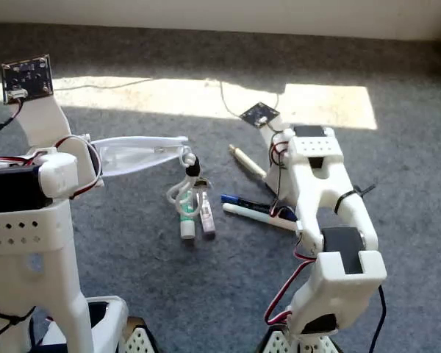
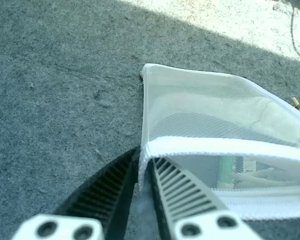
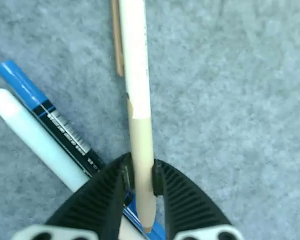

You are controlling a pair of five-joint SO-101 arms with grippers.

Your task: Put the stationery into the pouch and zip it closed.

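Note:
My left gripper (image 2: pixel 141 161) is shut on the corner edge of the white mesh pouch (image 2: pixel 215 115), holding it up off the carpet with its mouth gaping. In the high view the pouch (image 1: pixel 140 156) reaches from the left arm toward the middle. My right gripper (image 3: pixel 141 167) is shut on a beige pen (image 3: pixel 135 75). Beside that pen lie a blue pen (image 3: pixel 30 95) and a white marker (image 3: pixel 25 130). From above, the beige pen (image 1: pixel 246 162) sticks out from the right gripper (image 1: pixel 272 176), with the blue pen (image 1: pixel 250 204) and the white marker (image 1: pixel 256 215) just in front of it.
Two small tubes (image 1: pixel 193 217) lie on the grey carpet (image 1: pixel 397 169) below the pouch's far end, next to a white looped cord (image 1: pixel 178 195) and a black tab (image 1: pixel 193 168). A thin cable (image 1: pixel 228 99) runs across the sunlit strip behind.

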